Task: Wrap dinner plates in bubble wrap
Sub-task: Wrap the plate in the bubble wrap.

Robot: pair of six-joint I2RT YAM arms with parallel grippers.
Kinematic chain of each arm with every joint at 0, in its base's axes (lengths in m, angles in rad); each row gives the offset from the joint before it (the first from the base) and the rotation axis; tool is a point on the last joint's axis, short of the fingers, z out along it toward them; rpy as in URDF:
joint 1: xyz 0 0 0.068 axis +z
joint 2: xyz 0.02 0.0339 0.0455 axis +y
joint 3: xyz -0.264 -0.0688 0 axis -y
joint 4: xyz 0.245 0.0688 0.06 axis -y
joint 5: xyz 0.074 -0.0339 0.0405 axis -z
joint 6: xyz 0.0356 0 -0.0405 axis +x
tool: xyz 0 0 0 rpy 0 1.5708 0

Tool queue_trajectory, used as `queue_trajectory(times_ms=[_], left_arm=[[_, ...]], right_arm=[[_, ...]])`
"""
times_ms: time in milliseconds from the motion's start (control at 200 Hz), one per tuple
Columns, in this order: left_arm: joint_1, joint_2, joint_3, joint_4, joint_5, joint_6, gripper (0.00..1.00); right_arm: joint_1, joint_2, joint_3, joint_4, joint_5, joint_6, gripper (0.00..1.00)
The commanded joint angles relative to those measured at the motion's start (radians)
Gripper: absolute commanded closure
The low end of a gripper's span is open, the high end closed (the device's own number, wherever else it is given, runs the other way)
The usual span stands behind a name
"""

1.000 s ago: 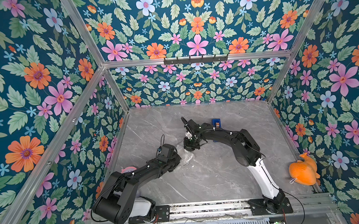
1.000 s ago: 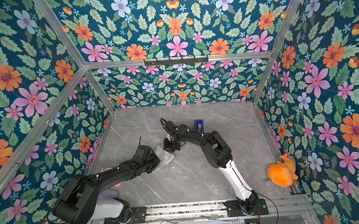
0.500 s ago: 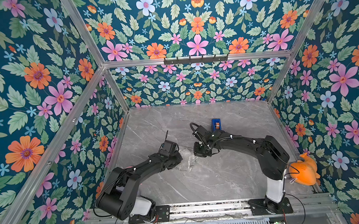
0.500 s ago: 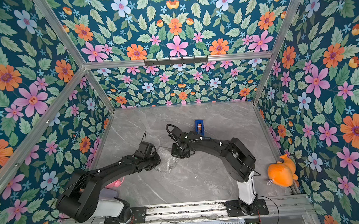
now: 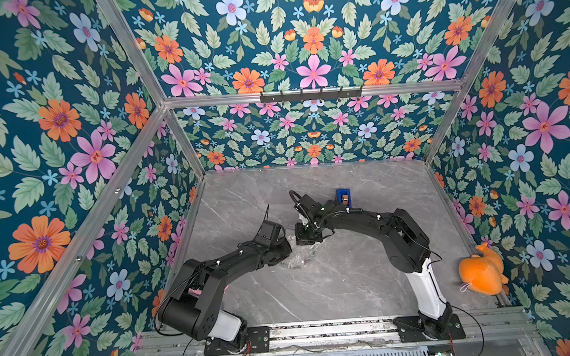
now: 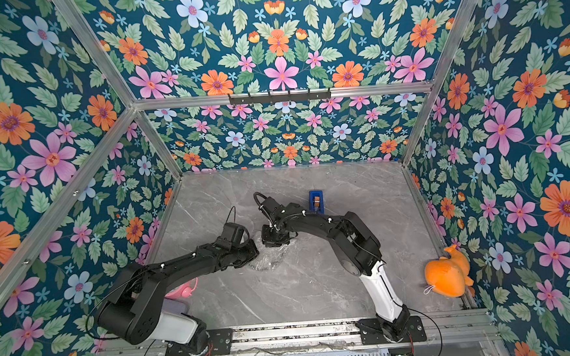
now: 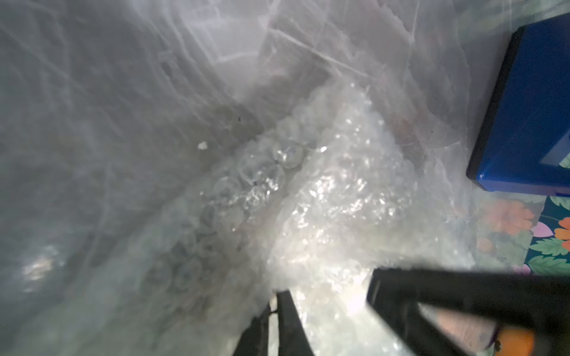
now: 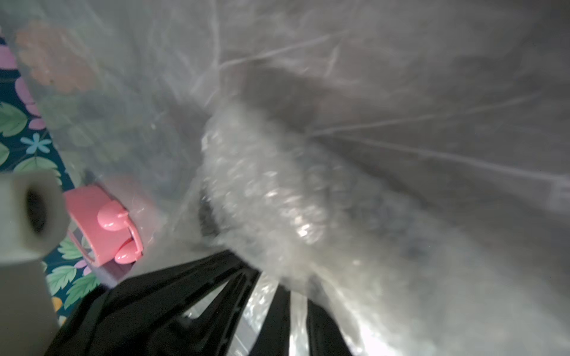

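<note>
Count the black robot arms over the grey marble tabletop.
2. The black left arm reaches in from the near-left base, the right arm from the near-right base; both end at the crumpled clear bubble wrap mid-table. None appears hidden.

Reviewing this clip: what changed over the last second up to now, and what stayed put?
The right arm swung its elbow outward to its right, then partway back; the right claw ended slightly closer in. The left arm reached slightly farther out. No grasp or release shows: the left claw and right claw remain in the crumpled bubble wrap. The blue tape dispenser and orange toy stayed put.
</note>
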Motion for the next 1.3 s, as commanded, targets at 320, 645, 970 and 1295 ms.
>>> queue_trajectory(times_ms=[320,645,970,1295], left_arm=[[0.000,0.039,0.007,-0.070,0.006,0.031,0.89],[0.000,0.048,0.017,-0.058,0.002,0.011,0.80],[0.000,0.061,0.026,-0.057,0.001,0.011,0.78],[-0.020,-0.060,-0.015,0.024,0.016,-0.086,0.88]], right_arm=[[0.017,-0.195,-0.041,-0.127,0.096,-0.071,0.73],[0.068,-0.003,0.135,-0.170,-0.015,-0.089,0.84],[0.025,-0.049,-0.130,-0.072,0.027,-0.029,0.91],[0.028,-0.104,-0.222,0.027,0.024,0.054,0.91]])
